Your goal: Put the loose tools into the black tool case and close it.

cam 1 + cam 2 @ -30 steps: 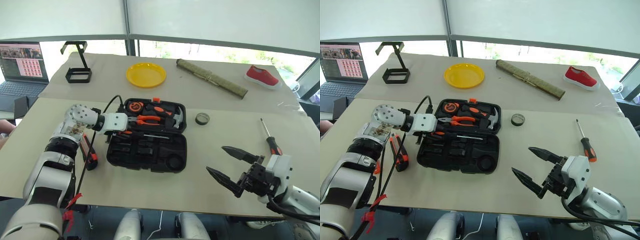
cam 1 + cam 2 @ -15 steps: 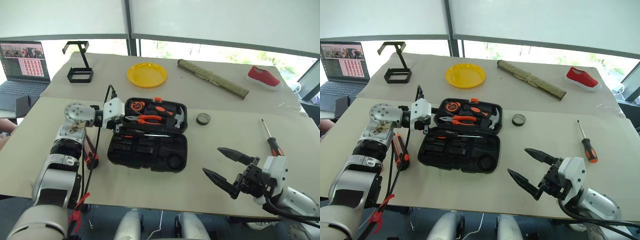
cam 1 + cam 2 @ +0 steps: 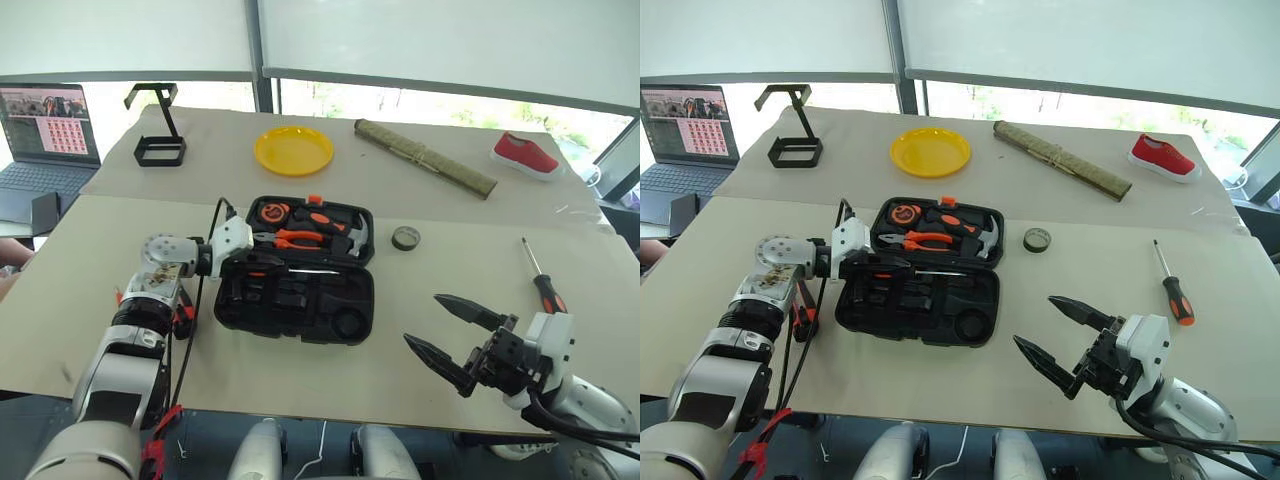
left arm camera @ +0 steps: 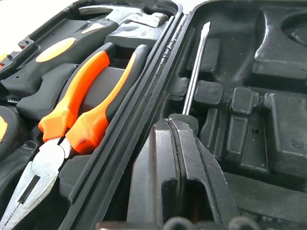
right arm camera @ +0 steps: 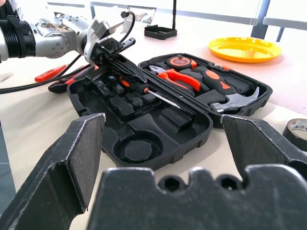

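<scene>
Over the open black tool case (image 3: 300,300), left claw (image 3: 872,266) clenched empty above a screwdriver (image 5: 144,91), right claw (image 3: 448,335) spread wide

My left gripper (image 4: 178,125) is pinched shut over a screwdriver (image 4: 195,72) in the case (image 4: 268,120), pliers (image 4: 81,115) alongside.

**Your robot's arms, as built**

You see silver-grey arm shells with black joint rings. A black cable loops off the left wrist; red tape marks the forearm. The left gripper (image 4: 175,158) and right gripper (image 3: 452,325) have black, tapered fingers.
</scene>
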{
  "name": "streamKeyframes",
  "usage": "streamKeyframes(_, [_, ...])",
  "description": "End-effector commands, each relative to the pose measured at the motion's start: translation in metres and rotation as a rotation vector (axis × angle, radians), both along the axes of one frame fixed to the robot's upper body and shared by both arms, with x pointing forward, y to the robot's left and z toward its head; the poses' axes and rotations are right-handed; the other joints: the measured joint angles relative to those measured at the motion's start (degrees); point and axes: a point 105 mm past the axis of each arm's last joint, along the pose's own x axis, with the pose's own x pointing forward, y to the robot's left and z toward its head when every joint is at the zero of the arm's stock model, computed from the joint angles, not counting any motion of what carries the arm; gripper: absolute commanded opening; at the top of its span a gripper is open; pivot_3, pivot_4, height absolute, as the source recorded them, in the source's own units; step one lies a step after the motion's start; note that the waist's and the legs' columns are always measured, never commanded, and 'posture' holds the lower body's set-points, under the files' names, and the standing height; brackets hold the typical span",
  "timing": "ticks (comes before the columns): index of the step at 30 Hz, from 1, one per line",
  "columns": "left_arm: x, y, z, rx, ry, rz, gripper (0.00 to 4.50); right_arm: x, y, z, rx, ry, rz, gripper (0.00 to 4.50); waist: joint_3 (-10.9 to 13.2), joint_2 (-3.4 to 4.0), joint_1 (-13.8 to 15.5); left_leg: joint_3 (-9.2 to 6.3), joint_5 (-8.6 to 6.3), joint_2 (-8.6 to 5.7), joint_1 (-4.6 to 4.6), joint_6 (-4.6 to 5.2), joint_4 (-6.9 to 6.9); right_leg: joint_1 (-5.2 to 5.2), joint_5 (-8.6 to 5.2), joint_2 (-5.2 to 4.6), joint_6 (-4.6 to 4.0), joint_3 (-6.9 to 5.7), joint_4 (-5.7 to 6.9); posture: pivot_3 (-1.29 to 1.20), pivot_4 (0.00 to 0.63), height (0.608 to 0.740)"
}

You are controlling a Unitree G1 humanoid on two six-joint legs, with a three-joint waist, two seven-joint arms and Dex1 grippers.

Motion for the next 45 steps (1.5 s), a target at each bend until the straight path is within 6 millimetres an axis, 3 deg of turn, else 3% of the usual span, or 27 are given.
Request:
streamKeyframes(1, [-0.008, -0.004, -0.028, 0.102, 0.078, -0.010, 0.02, 0.001, 0.001, 0.006, 0.002, -0.046, -0.001, 4.50, -0.06, 0.07, 0.16, 0.00, 0.00, 0.00, 0.01, 0.00, 0.00, 0.02, 0.00, 0.00, 0.00, 0.00, 0.00, 0.00, 0.150, 0.740])
streamKeyframes(6, [-0.018, -0.006, -0.055, 0.250, 0.134, -0.037, 0.02, 0.005, 0.003, 0.003, -0.003, -0.046, -0.006, 4.50, -0.51, 0.41, 0.35, 0.05, -0.01, -0.02, 0.09, 0.01, 0.00, 0.10, -0.02, -0.01, 0.02, 0.02, -0.02, 0.00, 0.150, 0.740])
streamKeyframes(9, [-0.017, -0.013, -0.054, 0.219, 0.118, -0.020, 0.02, 0.007, 0.004, 0.003, -0.005, -0.050, -0.005, 4.50, -0.95, 0.88, 0.45, 0.10, -0.06, -0.06, 0.16, 0.09, 0.00, 0.18, -0.05, -0.04, 0.08, 0.08, -0.04, 0.00, 0.150, 0.740])
streamKeyframes(13, [-0.012, -0.013, -0.026, 0.030, 0.031, 0.028, 0.02, 0.010, 0.004, 0.007, 0.004, -0.080, -0.004, 4.50, -1.02, 1.00, 0.41, 0.12, -0.10, -0.06, 0.26, 0.16, 0.00, 0.25, -0.07, -0.03, 0.11, 0.13, -0.05, 0.00, 0.150, 0.740])
streamKeyframes(15, [-0.011, -0.003, 0.005, -0.146, -0.063, 0.076, 0.02, 0.012, 0.003, 0.010, 0.022, -0.099, 0.003, 4.50, -1.00, 0.98, 0.31, 0.10, -0.10, -0.05, 0.24, 0.17, 0.00, 0.20, -0.07, -0.03, 0.11, 0.17, -0.04, 0.00, 0.150, 0.740])
streamKeyframes(17, [-0.015, 0.016, 0.032, -0.275, -0.146, 0.130, 0.42, 0.012, 0.001, 0.012, 0.022, -0.124, 0.021, 4.50, -0.90, 0.94, -0.06, 0.01, -0.11, 0.00, 0.16, 0.17, 0.00, 0.08, -0.06, -0.02, 0.10, 0.20, -0.02, 0.00, 0.150, 0.740])
streamKeyframes(20, [-0.029, 0.054, 0.054, -0.342, -0.227, 0.265, 1.39, 0.012, 0.000, 0.011, 0.005, -0.139, 0.060, 4.50, -0.77, 0.76, -0.73, -0.16, -0.11, 0.09, 0.03, 0.17, 0.00, -0.06, -0.03, 0.06, 0.05, 0.19, 0.02, 0.00, 0.150, 0.740])
streamKeyframes(25, [-0.071, 0.118, 0.054, -0.359, -0.252, 0.563, 3.07, 0.010, 0.001, 0.003, -0.048, -0.181, 0.123, 4.50, -0.71, 0.88, -1.19, -0.20, -0.11, 0.16, 0.29, 0.17, -0.17, 0.05, -0.03, -0.08, 0.04, 0.29, -0.02, 0.00, 0.150, 0.740])
streamKeyframes(29, [-0.123, 0.178, 0.038, -0.360, -0.267, 0.912, 4.45, 0.010, 0.005, -0.005, -0.045, -0.220, 0.154, 4.50, -0.65, 0.77, -1.07, -0.11, -0.12, 0.19, 0.40, 0.16, -0.23, 0.10, -0.05, -0.14, 0.06, 0.36, -0.05, 0.00, 0.150, 0.740])
streamKeyframes(35, [-0.195, 0.232, -0.001, -0.339, -0.214, 1.295, 4.45, 0.004, 0.019, -0.003, 0.042, -0.259, 0.273, 4.50, -0.59, 0.67, -0.30, -0.09, -0.13, 0.18, 0.49, 0.13, -0.24, 0.18, -0.06, -0.24, 0.06, 0.35, -0.09, 0.00, 0.150, 0.740])
streamKeyframes(38, [-0.216, 0.241, -0.010, -0.365, -0.194, 1.397, 4.45, 0.002, 0.022, -0.002, 0.046, -0.277, 0.315, 4.50, -0.57, 0.49, -0.03, -0.09, -0.14, 0.19, 0.48, 0.13, -0.24, 0.17, -0.07, -0.24, 0.05, 0.33, -0.13, 0.00, 0.150, 0.740])
streamKeyframes(41, [-0.213, 0.233, -0.008, -0.381, -0.191, 1.372, 4.45, 0.003, 0.021, -0.003, 0.047, -0.282, 0.315, 4.50, -0.56, 0.45, 0.39, -0.11, -0.14, 0.20, 0.50, 0.12, -0.24, 0.11, -0.09, -0.23, 0.02, 0.27, -0.21, 0.00, 0.150, 0.740])
streamKeyframes(45, [-0.188, 0.213, 0.011, -0.439, -0.219, 1.245, 4.45, 0.006, 0.018, -0.002, 0.040, -0.288, 0.275, 4.50, -0.57, 0.41, 0.62, -0.10, -0.15, 0.21, 0.49, 0.11, -0.24, 0.11, -0.10, -0.21, 0.01, 0.21, -0.29, 0.00, 0.150, 0.740])
